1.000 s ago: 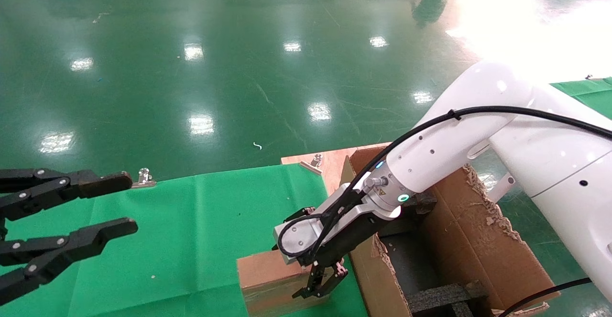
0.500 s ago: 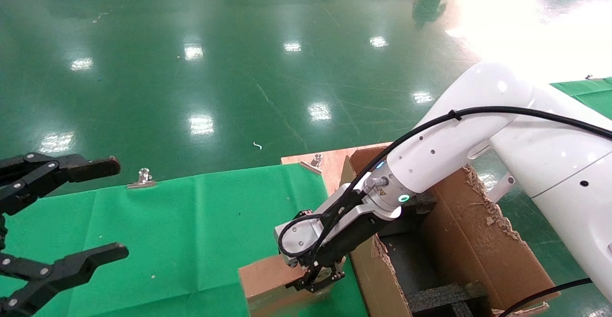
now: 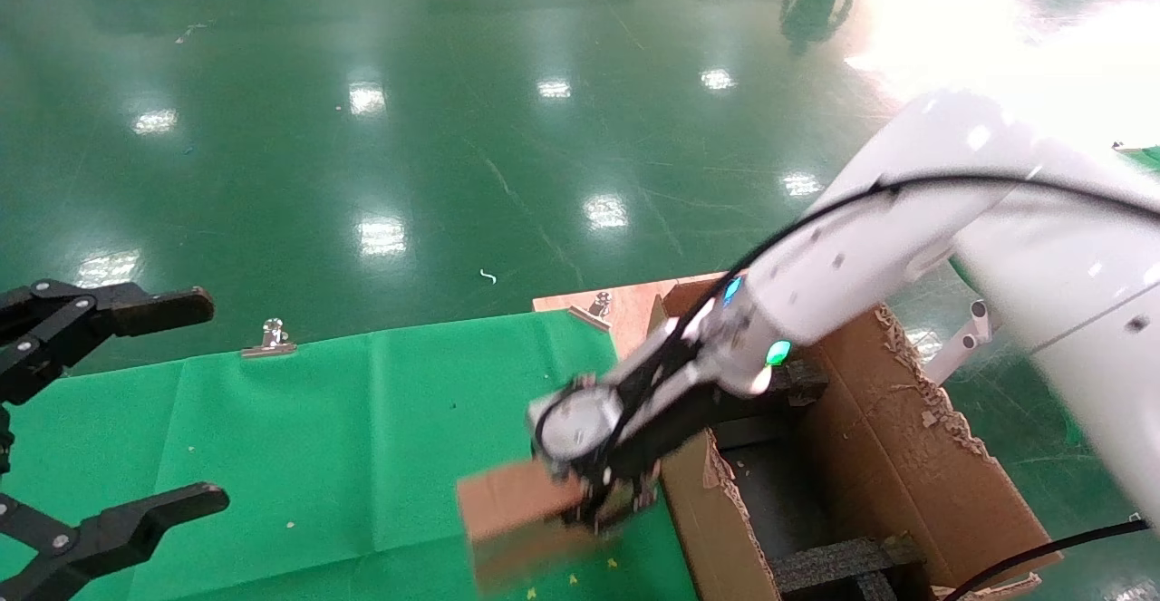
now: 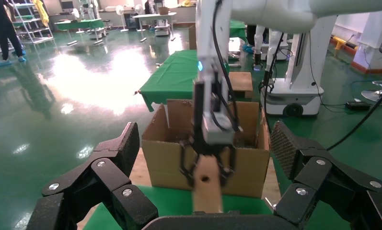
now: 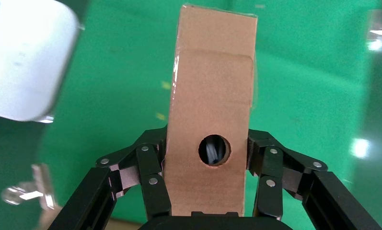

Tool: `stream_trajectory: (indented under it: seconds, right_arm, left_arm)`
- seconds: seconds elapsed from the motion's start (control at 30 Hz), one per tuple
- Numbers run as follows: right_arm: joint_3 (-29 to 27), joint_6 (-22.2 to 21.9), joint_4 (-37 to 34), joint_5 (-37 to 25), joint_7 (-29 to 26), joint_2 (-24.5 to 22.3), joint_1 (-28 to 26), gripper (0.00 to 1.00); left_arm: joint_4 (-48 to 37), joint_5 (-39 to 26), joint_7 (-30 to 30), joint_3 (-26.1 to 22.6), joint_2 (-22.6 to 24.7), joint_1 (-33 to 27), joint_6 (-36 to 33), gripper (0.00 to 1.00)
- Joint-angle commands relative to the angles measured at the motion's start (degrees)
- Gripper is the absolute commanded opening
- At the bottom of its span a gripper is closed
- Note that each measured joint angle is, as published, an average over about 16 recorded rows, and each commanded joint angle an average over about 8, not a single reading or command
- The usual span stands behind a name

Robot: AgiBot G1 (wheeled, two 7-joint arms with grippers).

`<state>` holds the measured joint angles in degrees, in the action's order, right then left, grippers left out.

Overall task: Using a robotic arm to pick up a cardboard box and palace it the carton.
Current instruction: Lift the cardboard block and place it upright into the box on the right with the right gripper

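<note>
Cardboard box, clamped in the right gripper, has just lifted off the green cloth, with the carton just beside the claw as the next stop.

We see the cardboard box near the front edge of the cloth-covered table, just left of the carton, which stands at the table's right end. The right gripper sits at the box's right end, a finger on either side. Foam blocks lie inside the carton. The left gripper hangs over the table's left side, well apart. Two clips sit along the far edge.
</note>
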<state>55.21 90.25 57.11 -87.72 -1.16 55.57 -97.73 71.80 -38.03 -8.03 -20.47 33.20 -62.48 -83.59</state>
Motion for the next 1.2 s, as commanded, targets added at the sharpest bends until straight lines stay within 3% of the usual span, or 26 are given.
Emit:
stream_trajectory:
  seconds: [0.03,0.53,0.9,1.2]
  right_arm:
    - [0.0,0.22,-0.51,0.35,0.51,-0.4,-1.58,0.0]
    - [5.07,0.51,-13.78,3.58,10.52,1.88,-22.64,0.0]
    - [8.67,0.44,-19.47,7.55,14.69,2.76,-26.86,0.0]
    - [13.39,0.81,-18.85,8.41,13.88,-3.19,-30.16,0.0]
  left_arm:
    - [0.0,0.0,0.0,0.0,0.0,0.0,0.0,1.0]
    - [0.0,0.0,0.0,-0.01,0.0,0.0,0.0,1.0]
    - [0.0,0.01,0.01,-0.01,0.0,0.0,0.0,1.0]
    - [0.0,0.01,0.01,-0.01,0.0,0.0,0.0,1.0]
